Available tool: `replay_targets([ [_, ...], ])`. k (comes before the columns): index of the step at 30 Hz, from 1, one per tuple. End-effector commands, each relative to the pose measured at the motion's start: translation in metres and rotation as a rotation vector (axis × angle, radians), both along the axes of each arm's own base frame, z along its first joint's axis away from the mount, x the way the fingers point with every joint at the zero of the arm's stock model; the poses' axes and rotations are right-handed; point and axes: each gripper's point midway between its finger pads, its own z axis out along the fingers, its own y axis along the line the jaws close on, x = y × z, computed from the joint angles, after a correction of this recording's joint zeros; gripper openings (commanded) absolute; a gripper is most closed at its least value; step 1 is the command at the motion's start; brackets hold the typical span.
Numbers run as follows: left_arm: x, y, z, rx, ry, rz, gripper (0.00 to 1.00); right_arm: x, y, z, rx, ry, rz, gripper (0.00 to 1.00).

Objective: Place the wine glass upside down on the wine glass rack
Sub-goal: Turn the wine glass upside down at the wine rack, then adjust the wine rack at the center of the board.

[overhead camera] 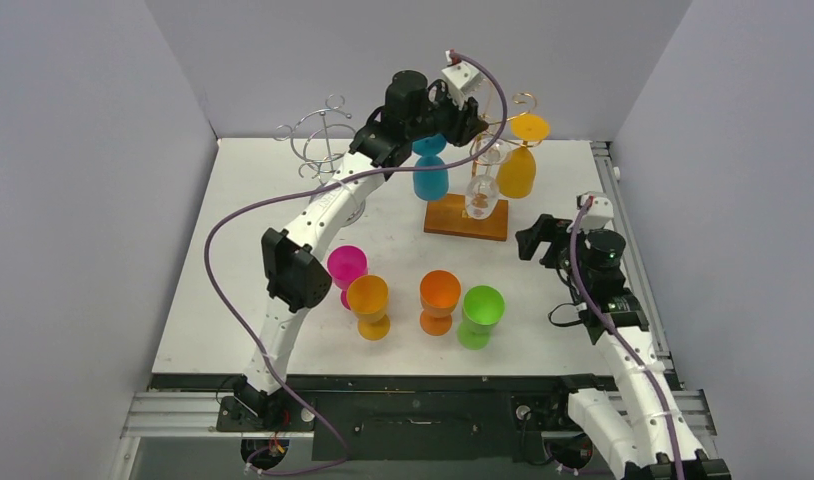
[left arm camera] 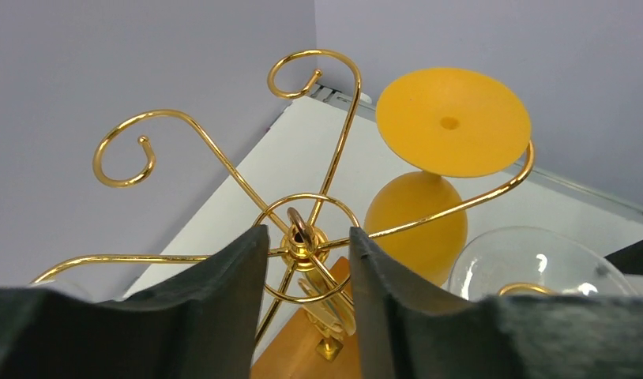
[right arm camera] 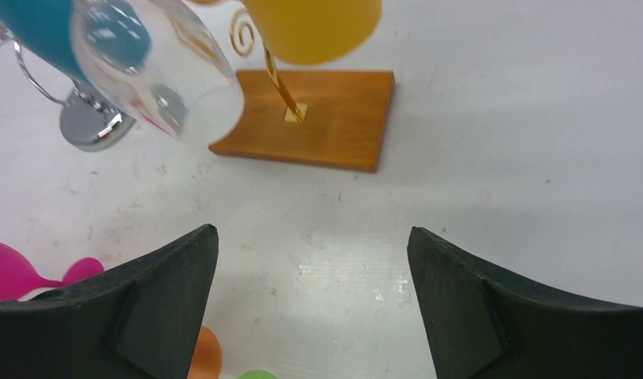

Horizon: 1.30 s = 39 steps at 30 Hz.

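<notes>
The gold wire rack (overhead camera: 480,150) stands on a wooden base (overhead camera: 466,217) at the back of the table. A blue glass (overhead camera: 430,171), a clear glass (overhead camera: 482,192) and a yellow glass (overhead camera: 518,165) hang on it upside down. My left gripper (overhead camera: 465,118) is at the rack's top, just above the blue glass's foot. In the left wrist view it (left arm camera: 306,230) is open and empty, with the rack's hub (left arm camera: 302,243) beyond the gap. My right gripper (overhead camera: 543,240) is open and empty over bare table, right of the wooden base; its wrist view (right arm camera: 312,230) shows the same.
A silver wire rack (overhead camera: 323,140) stands at the back left. A magenta (overhead camera: 347,268), an amber (overhead camera: 369,305), an orange (overhead camera: 439,300) and a green glass (overhead camera: 481,314) stand at the front middle. White walls enclose the table.
</notes>
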Motion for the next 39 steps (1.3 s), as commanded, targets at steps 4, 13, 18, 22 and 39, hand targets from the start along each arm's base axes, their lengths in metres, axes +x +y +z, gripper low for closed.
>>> replay_targets([
  [4, -0.033, 0.024, 0.092, -0.102, -0.124, -0.002, 0.56, 0.002, -0.003, 0.112, 0.049, -0.201, -0.047, 0.84],
  [13, -0.056, 0.054, 0.142, -0.188, -0.112, -0.014, 0.88, 0.041, 0.001, 0.206, 0.075, -0.291, -0.060, 0.83],
  [18, -0.068, 0.085, 0.163, -0.211, -0.086, 0.001, 0.97, 0.078, 0.016, 0.243, 0.051, -0.312, -0.039, 0.81],
  [22, -0.074, 0.121, 0.163, -0.179, -0.067, 0.057, 0.96, 0.106, 0.053, 0.265, -0.025, -0.327, 0.043, 0.82],
  [39, -0.123, 0.270, 0.101, -0.053, 0.033, 0.293, 0.96, 0.189, 0.094, 0.243, -0.224, -0.204, 0.122, 0.62],
])
